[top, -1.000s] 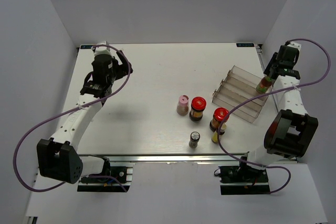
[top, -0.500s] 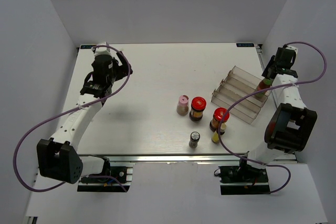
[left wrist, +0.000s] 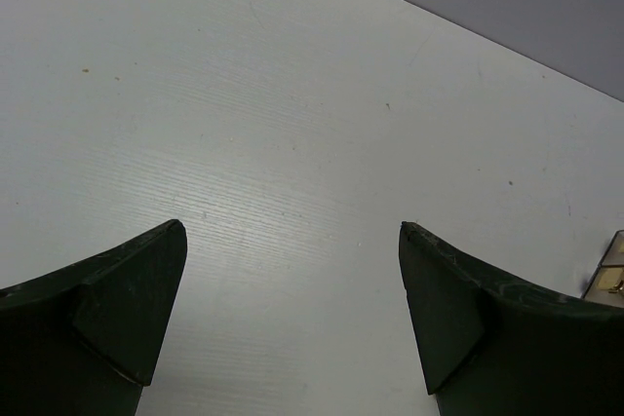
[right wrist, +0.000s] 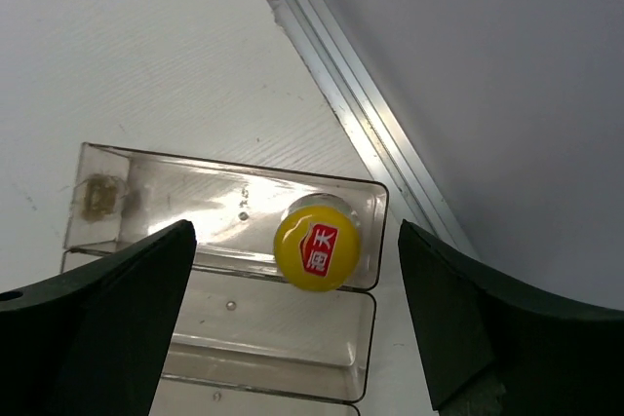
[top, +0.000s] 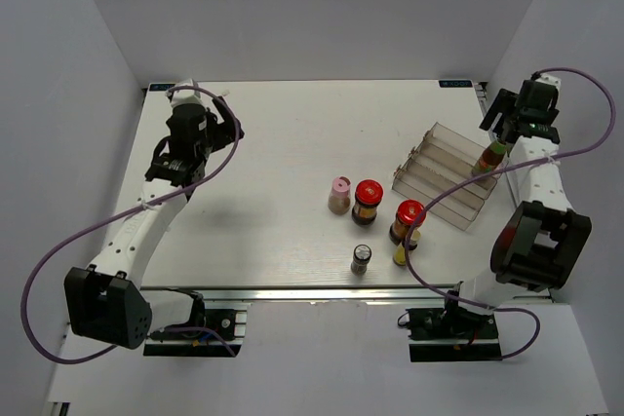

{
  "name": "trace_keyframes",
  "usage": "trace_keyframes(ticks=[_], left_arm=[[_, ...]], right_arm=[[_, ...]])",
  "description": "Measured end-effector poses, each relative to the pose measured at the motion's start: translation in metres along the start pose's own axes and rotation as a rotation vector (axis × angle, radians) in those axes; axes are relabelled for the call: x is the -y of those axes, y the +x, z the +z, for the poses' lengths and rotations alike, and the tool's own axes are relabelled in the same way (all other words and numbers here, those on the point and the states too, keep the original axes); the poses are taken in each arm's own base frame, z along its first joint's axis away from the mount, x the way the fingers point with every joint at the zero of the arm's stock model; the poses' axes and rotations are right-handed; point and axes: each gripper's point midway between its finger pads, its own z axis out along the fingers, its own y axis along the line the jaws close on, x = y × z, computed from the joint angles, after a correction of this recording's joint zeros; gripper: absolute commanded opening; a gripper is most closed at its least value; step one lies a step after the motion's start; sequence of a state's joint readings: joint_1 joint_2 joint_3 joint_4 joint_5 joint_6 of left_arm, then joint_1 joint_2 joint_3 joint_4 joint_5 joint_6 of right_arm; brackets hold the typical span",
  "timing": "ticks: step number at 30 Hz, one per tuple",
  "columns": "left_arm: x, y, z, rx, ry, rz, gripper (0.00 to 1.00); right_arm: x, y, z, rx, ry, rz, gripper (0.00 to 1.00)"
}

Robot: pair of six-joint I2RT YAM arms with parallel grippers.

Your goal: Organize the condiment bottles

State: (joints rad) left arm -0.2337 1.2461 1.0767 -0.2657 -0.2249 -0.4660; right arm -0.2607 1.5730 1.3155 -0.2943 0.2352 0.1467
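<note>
Nearest, left of the clear stepped rack (top: 444, 174), stood the grey-capped shaker (top: 361, 258) and a slim yellow-capped bottle (top: 402, 254); behind them stood a red-lidded jar (top: 408, 218) near the rack's front corner, a second red-lidded jar (top: 368, 200) and the pink-capped shaker (top: 339, 194) further left. The other yellow-capped bottle (right wrist: 317, 256) stood upright at one end of the rack's outermost row, with the right gripper (top: 502, 119) above it, jaws spread wide and touching nothing. Far to the rack's left, the left gripper (left wrist: 292, 231) hung open over the table (top: 273, 143).
</note>
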Motion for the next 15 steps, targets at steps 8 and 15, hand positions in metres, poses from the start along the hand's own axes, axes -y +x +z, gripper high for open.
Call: trace_keyframes(ticks=[8,15], left_arm=[[-0.005,0.008,-0.006,0.0,0.002,-0.01,0.98],[-0.01,0.014,-0.016,0.007,0.009,-0.011,0.98]], right_arm=[[-0.054,-0.045,-0.091,0.146,-0.185,-0.07,0.89],[-0.179,0.02,-0.226,0.134,-0.611,-0.21,0.89]])
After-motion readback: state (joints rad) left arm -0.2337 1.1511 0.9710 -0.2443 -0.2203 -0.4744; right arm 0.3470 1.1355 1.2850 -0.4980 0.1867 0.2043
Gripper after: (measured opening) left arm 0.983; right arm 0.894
